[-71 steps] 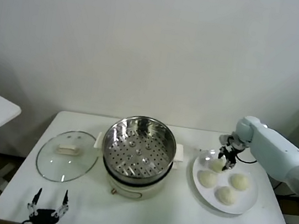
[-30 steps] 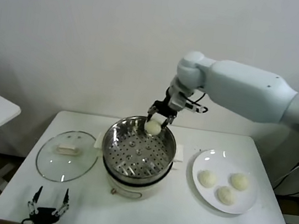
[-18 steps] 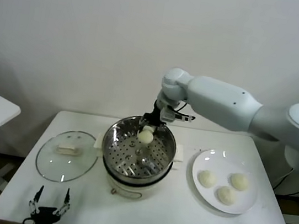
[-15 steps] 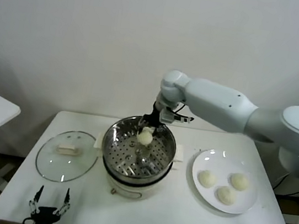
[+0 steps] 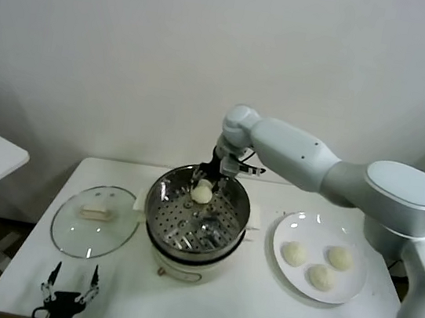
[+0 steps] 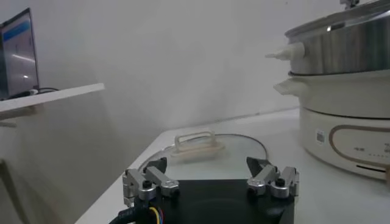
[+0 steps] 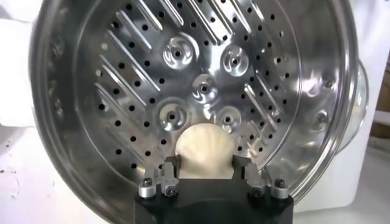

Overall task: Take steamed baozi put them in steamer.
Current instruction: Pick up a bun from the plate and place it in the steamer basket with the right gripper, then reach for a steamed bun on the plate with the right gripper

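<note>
The left end effector [image 5: 67, 294] is idling at the worktop's [image 5: 254, 315] near left corner, fingers spread and holding nothing. Beside the glass lid [image 5: 96, 220], the steamer [image 5: 198, 212] is taking one baozi [image 5: 202, 193] at its back — the right end effector [image 5: 205, 180] is bracketing it, fingers partly parted. Three baozi [image 5: 317, 265] are sitting on the plate [image 5: 352, 292].

A white table [image 5: 238, 313] held three things. A round glass lid [image 5: 96, 220] lay flat on the left side. A cream pot with a shiny steamer [image 5: 196, 222] stood in the middle. A white plate [image 5: 347, 285] sat on the right, with three buns on it
</note>
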